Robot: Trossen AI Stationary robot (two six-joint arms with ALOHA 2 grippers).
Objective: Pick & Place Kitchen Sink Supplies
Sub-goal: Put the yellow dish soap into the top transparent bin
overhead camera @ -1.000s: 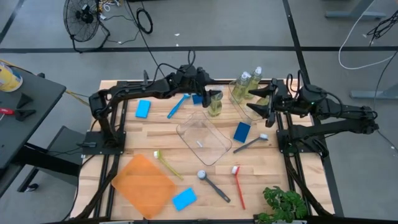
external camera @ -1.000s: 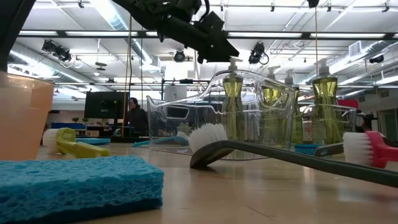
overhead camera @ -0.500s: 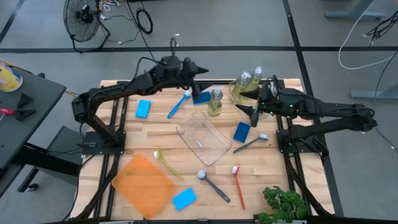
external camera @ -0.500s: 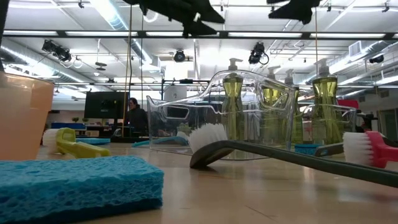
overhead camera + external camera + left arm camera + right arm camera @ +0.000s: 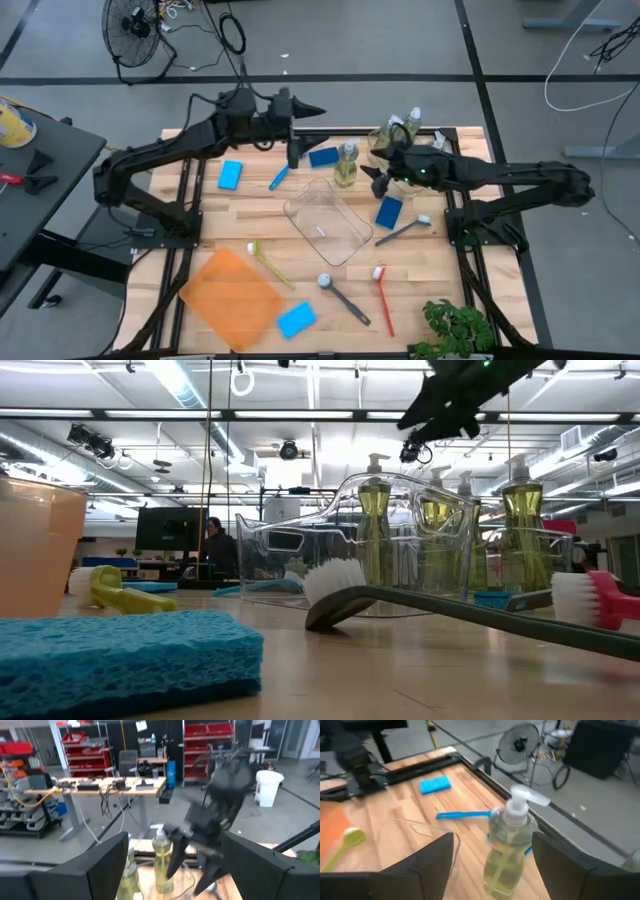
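High view showed the left gripper [image 5: 312,110] raised at the bench's [image 5: 300,240] far edge, jaws wide and empty. The right gripper [image 5: 368,172] hung just beside the lone soap bottle [image 5: 346,165], jaws parted, holding nothing.

Clear plastic tub [image 5: 327,221] mid-table, orange tray [image 5: 230,297] near corner, green plant [image 5: 457,327], floor fan [image 5: 130,27].

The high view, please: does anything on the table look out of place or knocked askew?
Nothing looks spilled or damaged. The clear tub sits skewed in the middle with a small white piece in it, while brushes and sponges lie scattered around it, and one soap bottle stands alone beside it.
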